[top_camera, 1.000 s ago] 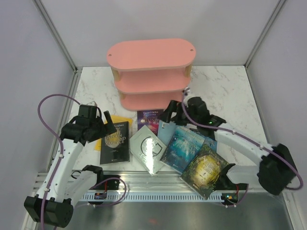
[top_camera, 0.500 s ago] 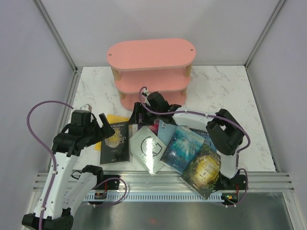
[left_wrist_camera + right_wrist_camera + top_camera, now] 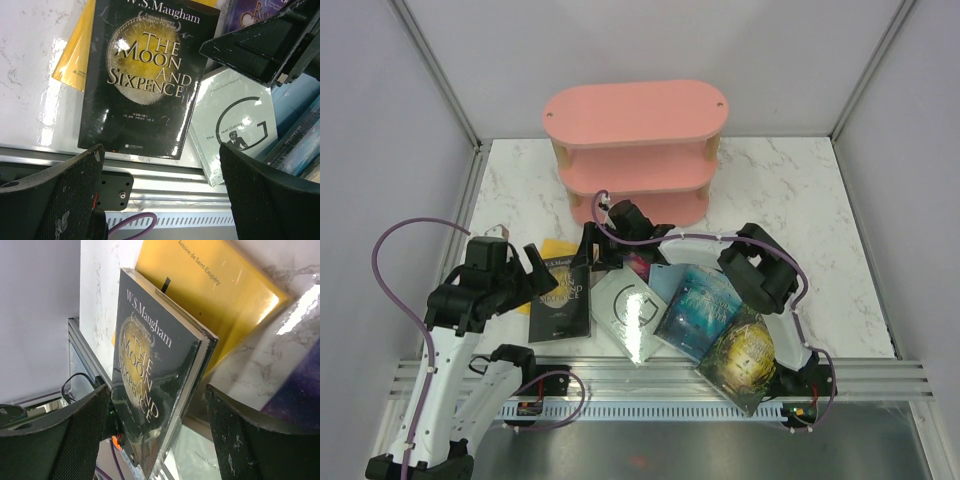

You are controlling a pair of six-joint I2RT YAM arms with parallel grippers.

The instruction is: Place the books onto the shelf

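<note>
- Black book [image 3: 560,298] lies on the tabletop [image 3: 790,190], overlapping the yellow book [image 3: 210,285], long axis running near-to-far.
- Right fingers [image 3: 75,440], spread and empty, straddle its far edge: nearest.
- Left fingers [image 3: 60,200] hover released above its near end.
- Shelf [image 3: 635,150] waits just beyond.

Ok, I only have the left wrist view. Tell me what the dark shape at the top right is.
Observer: The right end effector, stretched across to the far edge of the black book.
Operator: Report its jaws.
Observer: Open. Its own wrist view shows the black book's corner between its fingers; contact is unclear.
Operator: Locate the shelf.
Observer: The pink shelf stands at the far side of the table, just behind that end effector, its top board bare.
</note>
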